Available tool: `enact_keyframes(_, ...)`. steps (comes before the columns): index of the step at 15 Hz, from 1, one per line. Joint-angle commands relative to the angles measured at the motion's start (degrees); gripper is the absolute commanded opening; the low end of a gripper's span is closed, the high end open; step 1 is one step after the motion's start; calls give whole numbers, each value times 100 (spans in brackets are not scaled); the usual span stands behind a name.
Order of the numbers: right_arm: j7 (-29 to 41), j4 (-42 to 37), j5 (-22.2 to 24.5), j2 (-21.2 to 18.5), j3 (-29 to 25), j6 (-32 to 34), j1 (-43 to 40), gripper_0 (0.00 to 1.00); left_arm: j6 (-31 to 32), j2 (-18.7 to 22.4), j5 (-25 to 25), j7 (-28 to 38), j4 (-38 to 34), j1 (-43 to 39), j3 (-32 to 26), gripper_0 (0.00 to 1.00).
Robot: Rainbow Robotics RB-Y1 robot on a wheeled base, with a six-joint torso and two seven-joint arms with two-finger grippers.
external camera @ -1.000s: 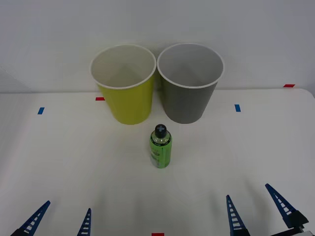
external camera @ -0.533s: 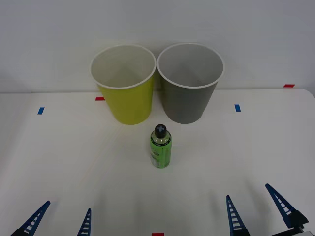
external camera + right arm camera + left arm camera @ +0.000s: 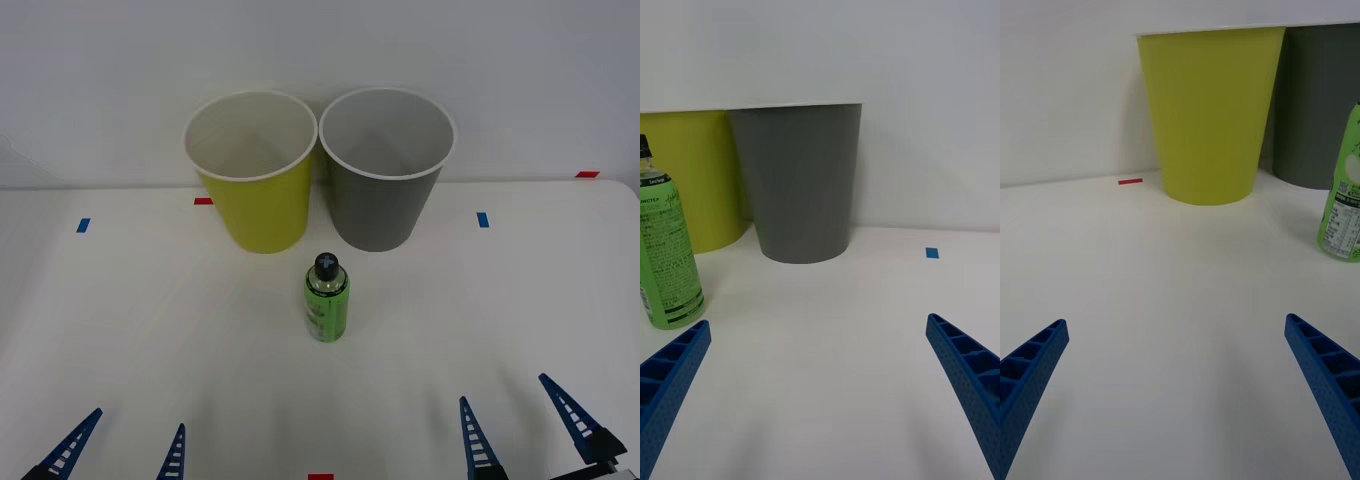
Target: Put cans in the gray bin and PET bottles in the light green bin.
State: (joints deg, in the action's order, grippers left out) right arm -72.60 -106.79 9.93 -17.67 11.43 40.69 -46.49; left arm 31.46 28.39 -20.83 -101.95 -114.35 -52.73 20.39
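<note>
PET bottle (image 3: 326,300), the only item left to sort, stands upright and untouched at the middle of the table (image 3: 120,330), just short of the two bins at its 12 o'clock: the light green bin (image 3: 255,195) toward 11 and the gray bin (image 3: 385,195) toward 1, both looking empty as far as their insides show. Nothing seems sorted yet, so the whole job remains: grasp the bottle and drop it in the light green bin. Left end effector (image 3: 120,450) at 7 o'clock and right end effector (image 3: 520,430) at 5 o'clock hover low at the near edge, each with fingers spread wide and holding nothing.
</note>
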Motion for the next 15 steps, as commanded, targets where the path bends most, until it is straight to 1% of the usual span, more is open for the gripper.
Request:
enact_keyframes(1, 0, 0, 0, 0, 0, 0, 0, 100, 0, 0, 0, 0, 0, 0, 0, 100)
enact_keyframes(15, 0, 0, 0, 0, 0, 0, 0, 100, 0, 0, 0, 0, 0, 0, 0, 100)
